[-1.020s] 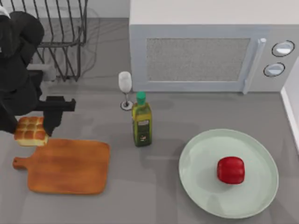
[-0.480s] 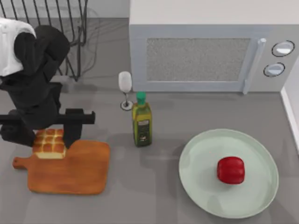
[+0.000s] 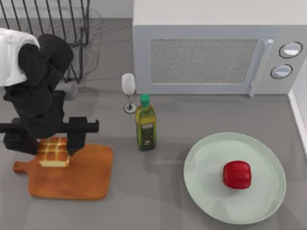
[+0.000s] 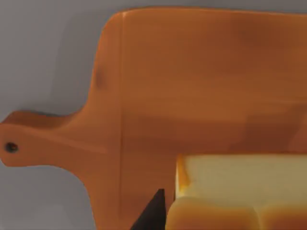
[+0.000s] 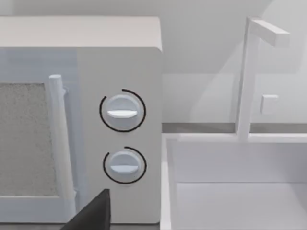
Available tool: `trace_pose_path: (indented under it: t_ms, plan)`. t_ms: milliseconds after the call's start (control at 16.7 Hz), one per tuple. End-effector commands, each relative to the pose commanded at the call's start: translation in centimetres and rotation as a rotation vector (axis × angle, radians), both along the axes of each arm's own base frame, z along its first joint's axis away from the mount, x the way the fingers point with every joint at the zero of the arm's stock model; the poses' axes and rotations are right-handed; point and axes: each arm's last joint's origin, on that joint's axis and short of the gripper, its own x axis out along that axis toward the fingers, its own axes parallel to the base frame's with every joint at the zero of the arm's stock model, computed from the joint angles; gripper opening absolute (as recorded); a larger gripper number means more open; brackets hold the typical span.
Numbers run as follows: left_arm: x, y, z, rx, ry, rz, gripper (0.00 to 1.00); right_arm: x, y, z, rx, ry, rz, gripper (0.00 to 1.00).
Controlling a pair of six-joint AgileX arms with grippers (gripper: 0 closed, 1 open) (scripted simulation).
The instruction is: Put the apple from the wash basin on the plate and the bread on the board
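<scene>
My left gripper point(image 3: 52, 149) is shut on the bread point(image 3: 53, 152), a golden-tan bun loaf, low over the upper left part of the orange-brown board point(image 3: 76, 177), near its stub handle. In the left wrist view the bread point(image 4: 240, 191) hangs close above the board point(image 4: 192, 86), with a dark fingertip point(image 4: 153, 213) beside it. The red apple point(image 3: 237, 174) lies on the pale green plate point(image 3: 211, 191) at the right. My right arm is parked facing the wash basin point(image 5: 240, 201); one finger point(image 5: 93, 213) shows off to the side, holding nothing.
A microwave point(image 3: 211, 57) stands along the back. A wine glass point(image 3: 128, 91) and an olive oil bottle point(image 3: 145, 124) stand between board and plate. A wire dish rack point(image 3: 67, 33) sits at the back left. A white faucet point(image 5: 249, 72) rises over the basin.
My left gripper carried the bread rightward and down from beside the board to over its upper left part, with only a slight shift in the last half second. The apple and plate stayed still.
</scene>
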Motion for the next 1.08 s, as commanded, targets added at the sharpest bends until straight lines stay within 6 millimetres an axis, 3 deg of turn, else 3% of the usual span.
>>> trace_pose_path:
  t_ms: [540, 780, 1080]
  plan:
    - [-0.1, -0.1, -2.5, -0.002, -0.006, -0.001, 0.00, 0.0, 0.0, 0.0, 0.000, 0.000, 0.000, 1.00]
    - [-0.1, -0.1, -2.7, 0.000, -0.001, -0.001, 0.00, 0.0, 0.0, 0.0, 0.000, 0.000, 0.000, 1.00]
    - [-0.1, -0.1, -2.7, 0.000, -0.001, -0.001, 0.38, 0.0, 0.0, 0.0, 0.000, 0.000, 0.000, 1.00]
